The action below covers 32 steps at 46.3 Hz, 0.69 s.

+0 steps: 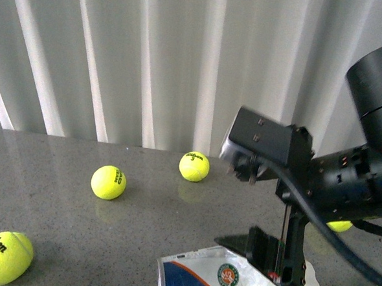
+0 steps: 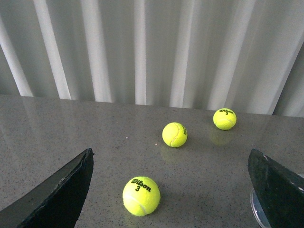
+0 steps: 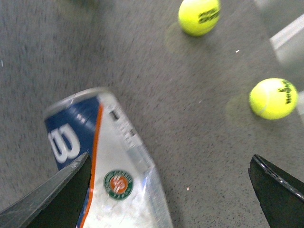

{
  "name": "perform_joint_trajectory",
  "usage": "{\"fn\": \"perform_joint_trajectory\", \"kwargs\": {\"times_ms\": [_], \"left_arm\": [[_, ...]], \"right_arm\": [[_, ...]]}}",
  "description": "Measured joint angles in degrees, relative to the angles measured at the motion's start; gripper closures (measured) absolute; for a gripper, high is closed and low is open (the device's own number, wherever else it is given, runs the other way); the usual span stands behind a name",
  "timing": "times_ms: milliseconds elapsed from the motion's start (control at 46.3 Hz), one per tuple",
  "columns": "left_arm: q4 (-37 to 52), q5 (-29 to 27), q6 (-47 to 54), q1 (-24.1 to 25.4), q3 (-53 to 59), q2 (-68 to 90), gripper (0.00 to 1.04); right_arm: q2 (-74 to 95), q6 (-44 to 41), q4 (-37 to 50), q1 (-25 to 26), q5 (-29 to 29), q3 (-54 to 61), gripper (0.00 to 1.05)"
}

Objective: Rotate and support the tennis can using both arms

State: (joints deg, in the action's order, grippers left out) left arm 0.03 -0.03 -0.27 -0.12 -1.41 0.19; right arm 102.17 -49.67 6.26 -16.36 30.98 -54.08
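The tennis can point(image 1: 216, 278) lies on its side at the near edge of the grey table, its blue-white-orange label and round emblem facing up. My right gripper point(image 1: 268, 256) hangs open just above its right part. In the right wrist view the tennis can point(image 3: 111, 159) runs beside one finger point(image 3: 52, 199), and the open right gripper point(image 3: 169, 161) holds nothing. My left gripper point(image 2: 170, 156) is open over the table, and a clear rim of the can point(image 2: 256, 209) peeks out by one finger point(image 2: 280, 190). The left arm is out of the front view.
Several yellow tennis balls lie loose: one point(image 1: 109, 182) mid-table, one point(image 1: 194, 166) near the back, one point(image 1: 2, 256) at the near left. A ball point(image 2: 141, 195) sits beyond the left fingers. A white pleated curtain point(image 1: 151, 56) closes off the back.
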Motion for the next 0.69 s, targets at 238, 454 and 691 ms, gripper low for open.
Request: {"fn": "perform_joint_trajectory", "kwargs": {"times_ms": [238, 454, 691], "left_arm": [[0.00, 0.00, 0.00, 0.00, 0.00, 0.00, 0.07], [0.00, 0.02, 0.00, 0.00, 0.00, -0.02, 0.07], [0.00, -0.15, 0.00, 0.00, 0.00, 0.00, 0.07]], "right_arm": [[-15.54, 36.50, 9.99, 4.04, -14.25, 7.93, 0.07], [-19.23, 56.81, 7.58, 7.32, -24.74, 10.45, 0.07], [-21.88, 51.19, 45.66, 7.37, -39.12, 27.56, 0.43]]}}
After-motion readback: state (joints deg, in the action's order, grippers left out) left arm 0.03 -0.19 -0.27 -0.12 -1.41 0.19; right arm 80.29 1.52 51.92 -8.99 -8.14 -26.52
